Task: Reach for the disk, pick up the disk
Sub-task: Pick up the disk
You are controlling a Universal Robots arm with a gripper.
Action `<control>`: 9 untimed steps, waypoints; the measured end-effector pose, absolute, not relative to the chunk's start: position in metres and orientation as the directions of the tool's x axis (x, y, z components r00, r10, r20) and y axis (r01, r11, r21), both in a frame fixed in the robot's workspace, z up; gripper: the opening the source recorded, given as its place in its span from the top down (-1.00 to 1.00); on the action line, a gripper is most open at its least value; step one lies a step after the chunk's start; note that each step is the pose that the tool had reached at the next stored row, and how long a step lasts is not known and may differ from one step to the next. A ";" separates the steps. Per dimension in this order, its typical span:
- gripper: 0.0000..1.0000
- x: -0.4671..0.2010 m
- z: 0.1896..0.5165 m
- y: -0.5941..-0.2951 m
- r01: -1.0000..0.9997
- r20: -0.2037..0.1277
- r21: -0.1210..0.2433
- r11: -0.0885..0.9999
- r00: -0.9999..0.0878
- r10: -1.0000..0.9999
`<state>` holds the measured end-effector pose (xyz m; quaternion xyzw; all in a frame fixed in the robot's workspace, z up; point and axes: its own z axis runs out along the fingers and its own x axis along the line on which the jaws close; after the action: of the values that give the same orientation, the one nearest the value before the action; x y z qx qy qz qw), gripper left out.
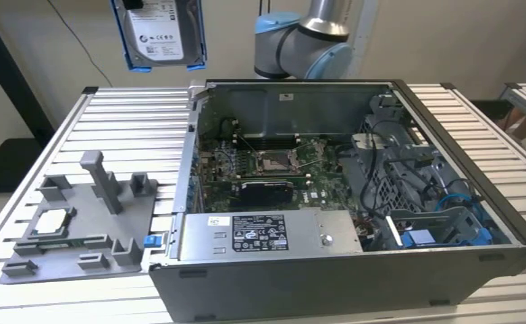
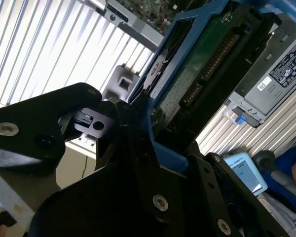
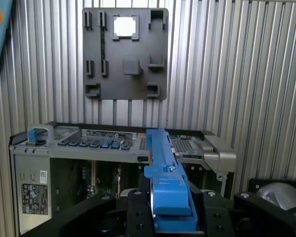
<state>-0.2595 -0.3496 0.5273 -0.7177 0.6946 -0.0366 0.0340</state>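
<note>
The tool grips the disk by its blue frame; the case and table lie well below it.

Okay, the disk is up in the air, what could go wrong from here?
One: the end effector grips the disk by its thin blue frame, high above the table; a slip would probably drop it hard. Two: the open computer case sits nearby with its board exposed, so a low or swinging move might strike its wall or the parts inside.
</note>
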 end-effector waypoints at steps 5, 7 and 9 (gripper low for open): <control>1.00 -0.248 0.527 -0.350 -0.994 0.005 -0.100 -0.033 0.032 -0.999; 1.00 -0.243 0.527 -0.350 -0.994 0.005 -0.100 -0.033 0.032 -0.999; 1.00 -0.238 0.527 -0.350 -0.994 0.005 -0.100 -0.033 0.032 -0.999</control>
<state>-0.2376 -0.3496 0.5273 -0.7177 0.6946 -0.0366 0.0340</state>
